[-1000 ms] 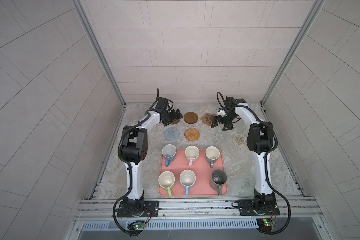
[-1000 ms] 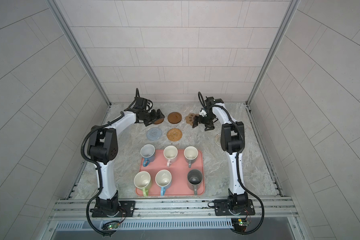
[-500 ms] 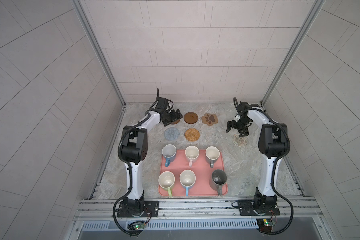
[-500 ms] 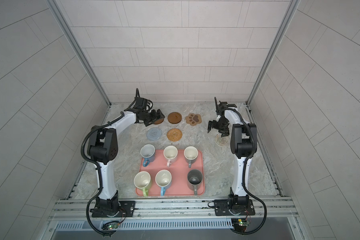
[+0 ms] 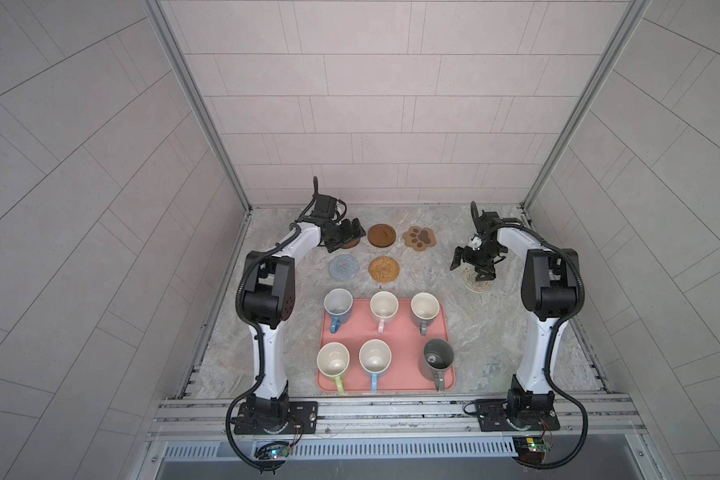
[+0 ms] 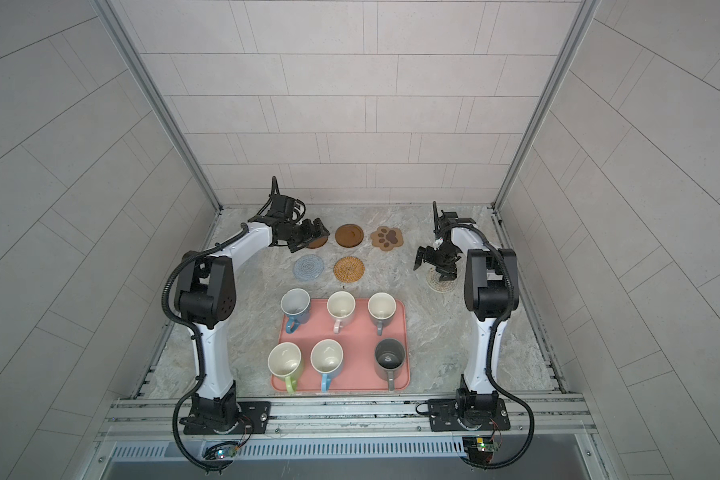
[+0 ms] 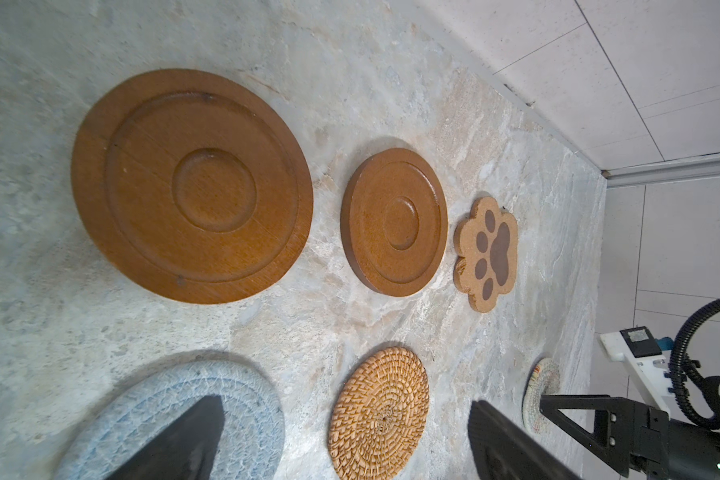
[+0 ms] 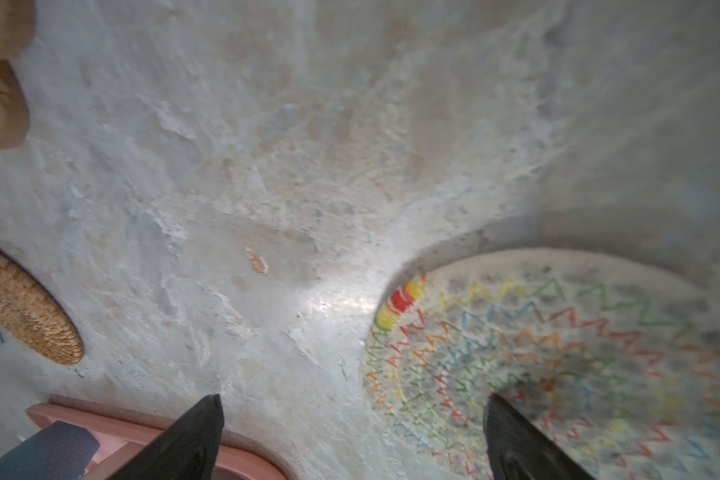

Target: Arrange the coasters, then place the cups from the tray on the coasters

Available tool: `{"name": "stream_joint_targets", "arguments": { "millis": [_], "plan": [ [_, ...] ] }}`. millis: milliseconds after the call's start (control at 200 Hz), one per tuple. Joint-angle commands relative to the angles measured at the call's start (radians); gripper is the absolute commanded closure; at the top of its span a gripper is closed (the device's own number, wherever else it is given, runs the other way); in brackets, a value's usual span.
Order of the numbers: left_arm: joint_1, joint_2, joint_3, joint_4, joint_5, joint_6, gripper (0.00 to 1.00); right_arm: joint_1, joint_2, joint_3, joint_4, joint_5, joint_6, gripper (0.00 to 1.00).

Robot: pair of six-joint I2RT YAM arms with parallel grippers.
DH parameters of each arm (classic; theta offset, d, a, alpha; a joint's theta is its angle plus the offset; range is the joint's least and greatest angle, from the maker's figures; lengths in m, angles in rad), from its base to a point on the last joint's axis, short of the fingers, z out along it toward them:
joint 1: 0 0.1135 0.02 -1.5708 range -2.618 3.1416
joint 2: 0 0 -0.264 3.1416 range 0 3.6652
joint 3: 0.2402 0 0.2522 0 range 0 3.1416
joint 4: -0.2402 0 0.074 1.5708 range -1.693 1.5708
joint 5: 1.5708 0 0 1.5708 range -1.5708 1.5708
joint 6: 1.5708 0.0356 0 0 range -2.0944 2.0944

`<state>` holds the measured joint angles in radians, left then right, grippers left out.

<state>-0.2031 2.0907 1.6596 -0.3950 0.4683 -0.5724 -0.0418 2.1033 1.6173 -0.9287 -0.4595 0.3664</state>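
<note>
The pale woven coaster, stitched with rainbow zigzags, lies alone at the right of the worktop, well apart from the other five mats. We see the right hand poised over it, spread wide and empty. One finger hangs above the mat and the other above bare stone; we cannot tell whether either touches.

Across the worktop the left hand, likewise wide open and holding nothing, hovers above one wooden disc. Beside that disc, along the back row, lie a second wooden disc and the paw-shaped coaster. In the nearer row are the grey-blue crochet coaster and the rattan coaster.

In front of them the salmon-pink tray carries all six cups upright in two rows. The blue mug, pale pink mug and grey mug stand behind. The yellow-green mug, light blue mug and taller dark grey mug stand in front.
</note>
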Motion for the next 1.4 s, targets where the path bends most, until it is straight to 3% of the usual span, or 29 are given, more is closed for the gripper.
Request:
{"name": "stream_joint_targets", "arguments": {
  "millis": [0,625,1396],
  "plan": [
    [0.001,-0.034,-0.010,0.001,-0.013,-0.004,0.00,0.044,0.029,-0.001,0.025,-0.096,-0.020,0.01],
    [0.001,-0.035,-0.007,-0.007,-0.026,-0.015,0.00,0.218,0.163,0.159,0.007,-0.214,-0.005,0.01],
    [0.001,-0.032,-0.011,-0.004,-0.025,-0.008,0.00,0.270,0.233,0.257,0.001,-0.253,0.023,0.00]
  ]
}}
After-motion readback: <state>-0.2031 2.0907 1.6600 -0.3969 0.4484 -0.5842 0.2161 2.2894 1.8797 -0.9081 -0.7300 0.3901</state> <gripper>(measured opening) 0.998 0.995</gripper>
